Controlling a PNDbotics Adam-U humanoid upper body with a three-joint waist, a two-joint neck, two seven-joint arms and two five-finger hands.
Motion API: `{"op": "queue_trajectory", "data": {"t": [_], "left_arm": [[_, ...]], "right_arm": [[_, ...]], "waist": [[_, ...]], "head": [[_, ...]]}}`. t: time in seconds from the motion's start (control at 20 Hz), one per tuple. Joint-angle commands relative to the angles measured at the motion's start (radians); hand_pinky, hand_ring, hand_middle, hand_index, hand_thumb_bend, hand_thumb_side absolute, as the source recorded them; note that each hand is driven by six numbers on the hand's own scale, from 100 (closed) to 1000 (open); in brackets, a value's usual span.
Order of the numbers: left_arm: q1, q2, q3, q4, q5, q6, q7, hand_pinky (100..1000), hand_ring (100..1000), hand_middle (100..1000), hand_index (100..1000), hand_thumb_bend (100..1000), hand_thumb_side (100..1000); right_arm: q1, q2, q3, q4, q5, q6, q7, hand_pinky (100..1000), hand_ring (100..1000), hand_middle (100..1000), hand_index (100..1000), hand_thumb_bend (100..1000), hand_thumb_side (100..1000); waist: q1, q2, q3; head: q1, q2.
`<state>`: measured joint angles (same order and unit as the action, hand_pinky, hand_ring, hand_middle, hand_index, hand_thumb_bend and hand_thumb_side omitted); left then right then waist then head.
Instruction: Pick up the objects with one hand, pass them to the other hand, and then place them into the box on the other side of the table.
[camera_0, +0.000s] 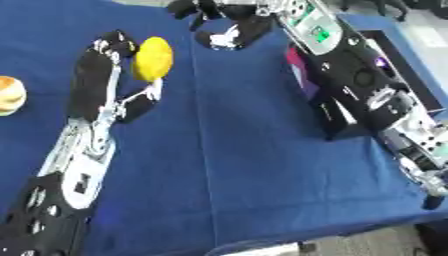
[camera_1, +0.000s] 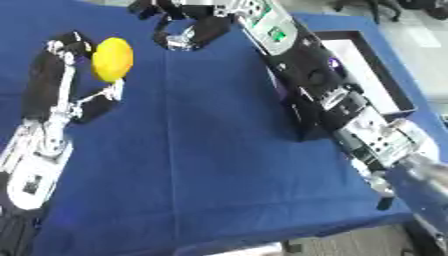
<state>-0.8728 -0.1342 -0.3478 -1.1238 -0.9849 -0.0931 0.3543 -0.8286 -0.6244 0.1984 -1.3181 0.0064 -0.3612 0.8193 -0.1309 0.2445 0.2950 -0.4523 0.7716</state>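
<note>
The table (camera_0: 262, 165) is wearing a plain deep blue cloth. The left hand (camera_0: 109, 85) is showing black with silver-white at the thumb, and the lemon (camera_0: 152, 58) against it is glowing solid yellow. The right hand (camera_0: 229, 27) is showing black and white. A tan, cream-banded round thing (camera_0: 10, 95) is sitting at the left edge. The box (camera_1: 372, 75) is showing black walls, a white inside and a magenta side (camera_0: 297, 70).
</note>
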Motion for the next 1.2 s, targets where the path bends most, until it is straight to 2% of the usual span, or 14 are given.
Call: {"op": "queue_trajectory", "data": {"t": [0.05,0.1,0.6,0.9,1.2], "left_arm": [[-0.025,-0.018,0.004,-0.013,-0.013,-0.005,0.014,715,553,526,500,100,100],[-0.025,-0.018,0.003,-0.014,-0.016,-0.006,0.015,715,554,527,501,100,100],[-0.026,-0.024,-0.011,-0.012,-0.016,-0.021,0.012,716,553,526,503,100,100],[-0.028,-0.03,-0.015,-0.019,-0.011,-0.022,0.011,716,553,526,503,100,100],[-0.03,-0.032,-0.018,-0.023,-0.015,-0.024,0.011,716,554,527,504,100,100]], "right_arm": [[-0.023,-0.014,-0.004,-0.011,0.025,-0.054,0.076,859,1000,1000,1000,100,598],[-0.023,-0.013,-0.002,-0.009,0.031,-0.05,0.078,859,1000,1000,1000,100,638],[-0.031,-0.007,0.017,0.001,0.062,-0.045,0.088,862,1000,1000,1000,100,721],[-0.035,0.0,0.036,0.01,0.07,-0.036,0.088,863,1000,1000,1000,100,824],[-0.038,0.007,0.048,0.006,0.078,-0.03,0.088,866,1000,1000,1000,100,846]], "waist": [[-0.013,0.001,-0.002],[-0.015,0.002,-0.001],[-0.018,0.004,0.01],[-0.023,0.008,0.016],[-0.024,0.009,0.018]], "head": [[-0.007,-0.002],[-0.009,-0.002],[-0.017,-0.002],[-0.024,-0.002],[-0.029,-0.002]]}}
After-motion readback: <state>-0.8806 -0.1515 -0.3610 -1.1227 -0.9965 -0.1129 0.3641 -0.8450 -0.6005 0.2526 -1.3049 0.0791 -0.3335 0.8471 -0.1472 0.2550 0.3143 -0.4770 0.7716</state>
